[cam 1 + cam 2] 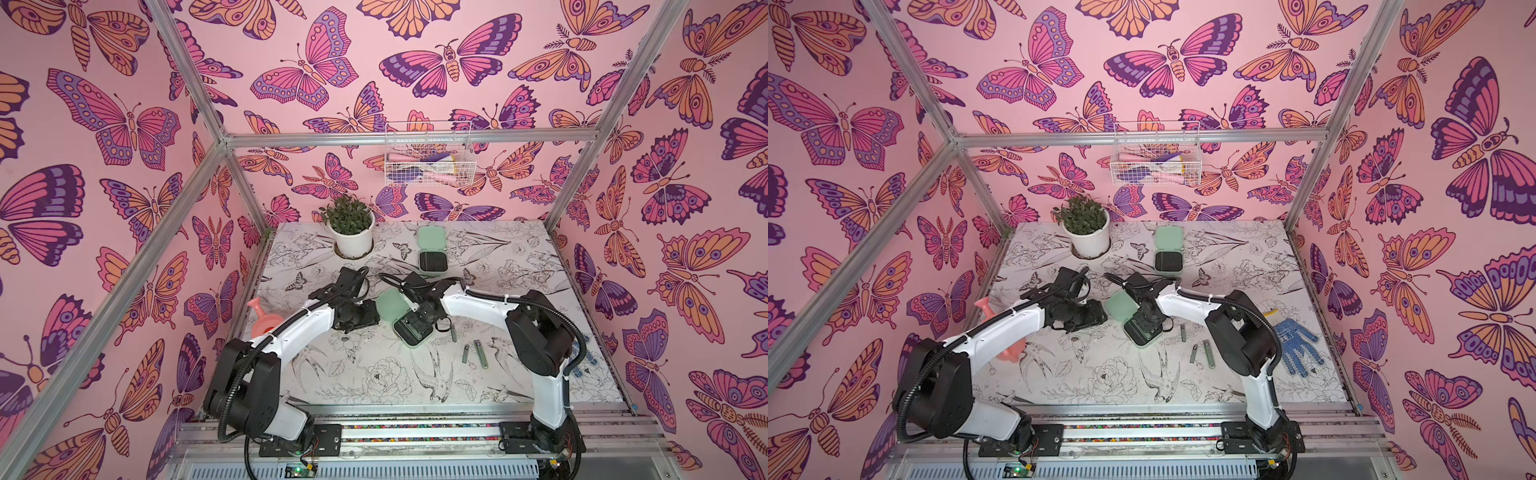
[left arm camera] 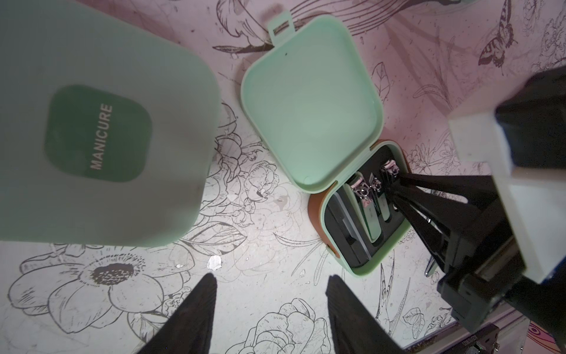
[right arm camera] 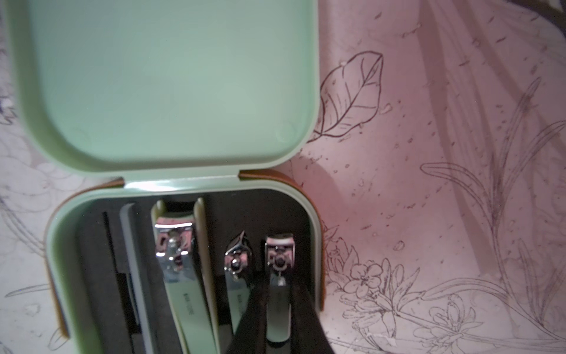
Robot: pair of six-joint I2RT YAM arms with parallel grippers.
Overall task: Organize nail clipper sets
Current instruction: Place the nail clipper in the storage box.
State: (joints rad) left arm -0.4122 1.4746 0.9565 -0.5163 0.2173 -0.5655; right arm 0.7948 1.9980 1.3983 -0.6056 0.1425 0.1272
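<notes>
- The right pincer (image 3: pixel 277 294) is closed on a small clipper (image 3: pixel 279 254), which is gripped across its body just below the head.
- The clipper is placed at the outermost slot of the open case (image 3: pixel 168 76), its long axis parallel to the seated clippers (image 3: pixel 180 260) and its head toward the hinge.
- The left pincer (image 2: pixel 269 279) is held part-open and empty beside that case; the right arm is judged nearer.

Both top views are evenly bright, with only soft shadows on the desk (image 1: pixel 374 374) around the open case (image 1: pixel 390 305). Wrist views are dimmer and pink-tinted; the labelled case (image 2: pixel 92 122) beside it blurs, and steel clippers (image 3: pixel 174 245) inside the open one glint.
</notes>
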